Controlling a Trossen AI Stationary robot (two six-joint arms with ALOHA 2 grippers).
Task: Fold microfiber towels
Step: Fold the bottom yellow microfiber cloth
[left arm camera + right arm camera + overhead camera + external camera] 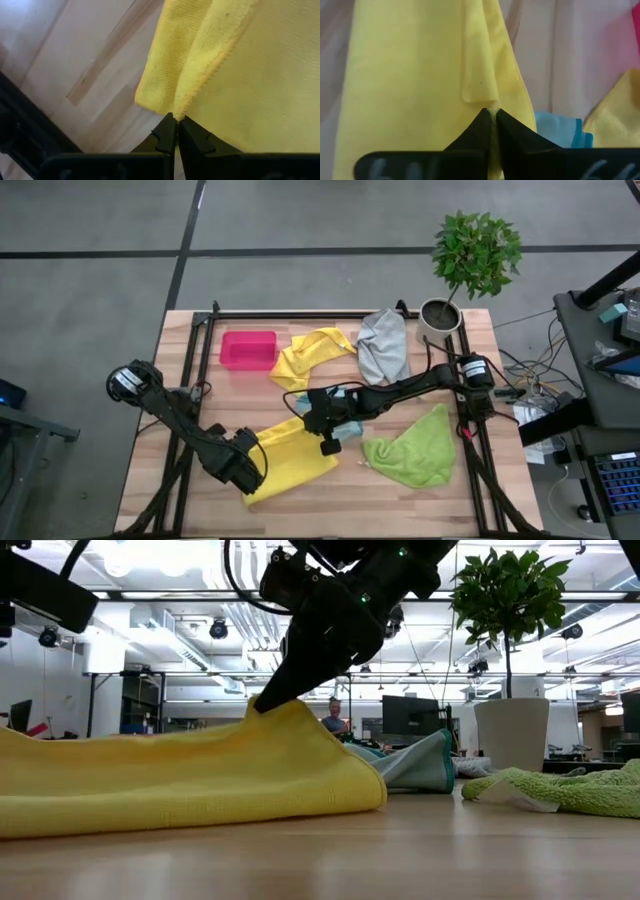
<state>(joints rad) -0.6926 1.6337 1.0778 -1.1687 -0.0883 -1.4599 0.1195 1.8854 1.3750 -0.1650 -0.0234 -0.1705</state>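
The yellow towel (290, 460) lies doubled and rumpled on the surface (400, 505); left gripper (176, 120) and right gripper (491, 112) each pinch its edge.

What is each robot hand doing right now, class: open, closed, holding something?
Left hand: closed on the yellow towel's edge.
Right hand: closed, pinching the same yellow towel.

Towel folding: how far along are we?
Done: nothing looks finished; no neatly folded towel shows. In hand: the front yellow towel is pinched at opposite edges by the left gripper and right gripper, both shut on it, partly doubled over. Left: the second yellow towel, grey towel and lime green towel lie crumpled; the light blue towel is mostly hidden under the right arm.
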